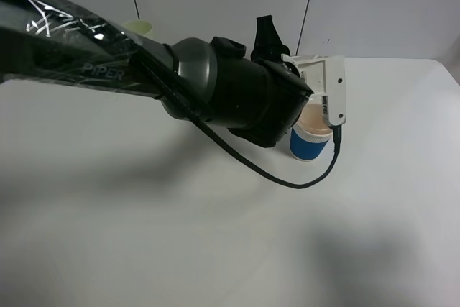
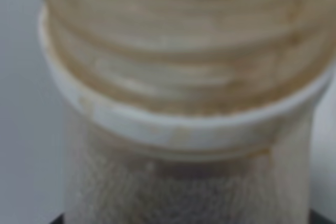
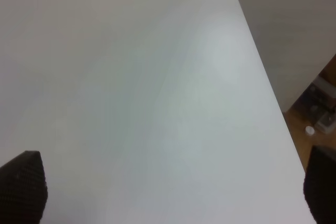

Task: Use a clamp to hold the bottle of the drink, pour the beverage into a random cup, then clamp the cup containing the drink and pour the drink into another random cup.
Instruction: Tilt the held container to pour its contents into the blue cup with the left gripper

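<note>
Filling my left wrist view, the clear threaded plastic bottle [image 2: 184, 103] is, I judge, clamped in my left gripper, fingers unseen, tipped over the blue paper cup [image 1: 309, 145] right of centre to pour; my right gripper [image 3: 170, 187] hangs wide open, empty, above the white tabletop [image 3: 157, 77].

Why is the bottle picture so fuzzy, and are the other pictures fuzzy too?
Left wrist view: the bottle neck sits right against the lens, so its threads smear out of focus. Exterior high view: the left arm looms close, with glare on its shiny wrap and soft shadows on the table; the blue cup looks clear. Right wrist view: evenly lit, fairly sharp.
</note>
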Motion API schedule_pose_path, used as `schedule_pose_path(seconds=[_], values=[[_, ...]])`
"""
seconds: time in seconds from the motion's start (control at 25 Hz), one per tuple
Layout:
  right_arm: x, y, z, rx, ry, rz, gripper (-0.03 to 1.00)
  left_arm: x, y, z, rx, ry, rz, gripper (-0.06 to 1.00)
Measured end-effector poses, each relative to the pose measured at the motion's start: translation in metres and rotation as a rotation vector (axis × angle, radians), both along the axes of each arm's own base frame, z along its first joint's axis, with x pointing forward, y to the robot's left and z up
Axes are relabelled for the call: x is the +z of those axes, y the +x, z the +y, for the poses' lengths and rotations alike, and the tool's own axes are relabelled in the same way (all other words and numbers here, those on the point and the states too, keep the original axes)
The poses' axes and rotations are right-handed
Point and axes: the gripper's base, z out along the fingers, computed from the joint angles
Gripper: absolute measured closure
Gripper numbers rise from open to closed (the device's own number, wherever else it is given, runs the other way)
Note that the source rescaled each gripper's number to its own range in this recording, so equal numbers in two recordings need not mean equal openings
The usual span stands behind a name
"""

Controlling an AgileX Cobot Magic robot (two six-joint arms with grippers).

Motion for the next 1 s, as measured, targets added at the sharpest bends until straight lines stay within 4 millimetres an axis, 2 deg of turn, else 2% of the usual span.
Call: schedule_pose_path(seconds=[0.48, 1.0], values=[[0.0, 0.0, 0.0, 0.0, 0.0, 0.0, -0.03, 0.009, 0.003, -0.006, -0.089, 0.058, -0.108, 0.94], [0.0, 0.0, 0.0, 0.0, 0.0, 0.0, -0.03, 0.012, 0.012, -0.002, -0.11, 0.086, -0.152, 0.94]])
